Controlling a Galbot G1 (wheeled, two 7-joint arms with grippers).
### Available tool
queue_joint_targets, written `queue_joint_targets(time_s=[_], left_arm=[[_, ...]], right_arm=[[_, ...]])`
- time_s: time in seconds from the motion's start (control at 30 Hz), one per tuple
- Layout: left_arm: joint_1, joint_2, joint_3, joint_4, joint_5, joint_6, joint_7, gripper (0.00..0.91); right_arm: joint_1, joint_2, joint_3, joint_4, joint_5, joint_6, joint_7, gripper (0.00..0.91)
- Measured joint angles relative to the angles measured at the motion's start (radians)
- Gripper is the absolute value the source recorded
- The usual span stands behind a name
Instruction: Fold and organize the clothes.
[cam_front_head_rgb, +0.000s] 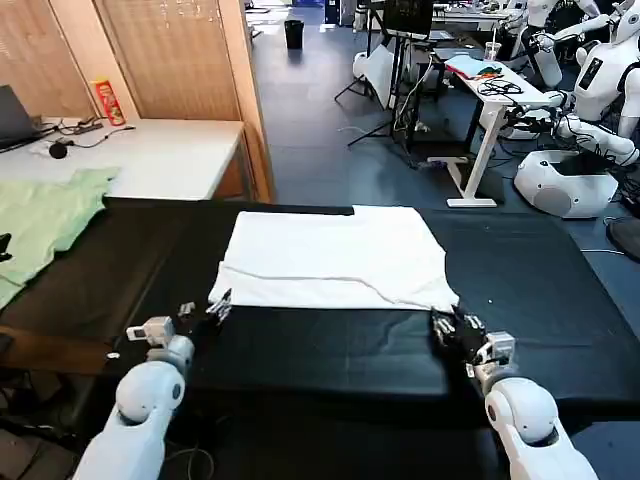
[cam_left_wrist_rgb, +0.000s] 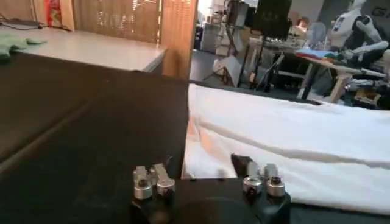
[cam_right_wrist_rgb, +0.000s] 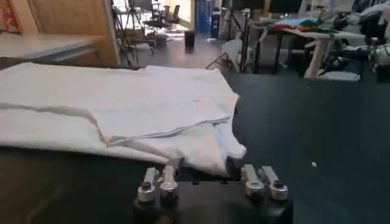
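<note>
So the white T-shirt (cam_front_head_rgb: 335, 258) lies flat mid-desk (cam_front_head_rgb: 540, 290), at 12 o'clock from the robot, plain side up, no print or writing readable. Looks light, floppy cotton that'll sag and bunch, so I'd grab the near hem corners. The left gripper (cam_front_head_rgb: 205, 308) sits at the 8 o'clock corner, the right gripper (cam_front_head_rgb: 447, 325) at 4 o'clock, both with jaws apart, clamped on nothing.
</note>
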Motion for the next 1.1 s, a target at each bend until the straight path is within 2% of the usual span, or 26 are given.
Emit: queue_joint_targets(time_s=[0.03,0.2,0.37,0.63,0.83,1.0,1.03,1.07,1.1], left_arm=[[0.0,-0.001,0.0,0.003,-0.005,0.003,-0.001,0.0],[0.016,0.004,-0.003,-0.007,-0.006,0.008,-0.005,0.0],[0.053,0.022,-0.002,-0.045,0.03,0.013,-0.018,0.0],[0.163,0.081,-0.015,-0.153,0.049,0.034,-0.049,0.0],[0.276,0.126,-0.041,-0.257,0.07,0.036,-0.044,0.0],[0.365,0.143,-0.067,-0.323,0.088,0.031,-0.044,0.0],[0.383,0.144,-0.072,-0.336,0.087,0.029,-0.044,0.117],[0.398,0.145,-0.077,-0.348,0.086,0.027,-0.042,0.878],[0.411,0.146,-0.082,-0.358,0.084,0.025,-0.041,0.878]], right_arm=[[-0.003,-0.001,0.0,0.005,0.003,-0.008,0.007,0.068],[-0.029,-0.016,0.011,0.051,0.042,-0.059,0.046,0.068],[-0.075,-0.038,0.033,0.144,0.095,-0.13,0.098,0.068],[-0.205,-0.054,0.087,0.293,0.11,-0.214,0.15,0.068],[-0.333,-0.032,0.125,0.385,0.092,-0.225,0.151,0.068],[-0.397,-0.014,0.131,0.417,0.077,-0.225,0.146,0.068],[-0.405,-0.013,0.131,0.423,0.077,-0.227,0.145,0.117],[-0.413,-0.012,0.132,0.431,0.077,-0.231,0.144,0.556],[-0.421,-0.012,0.134,0.439,0.077,-0.235,0.143,0.878]])
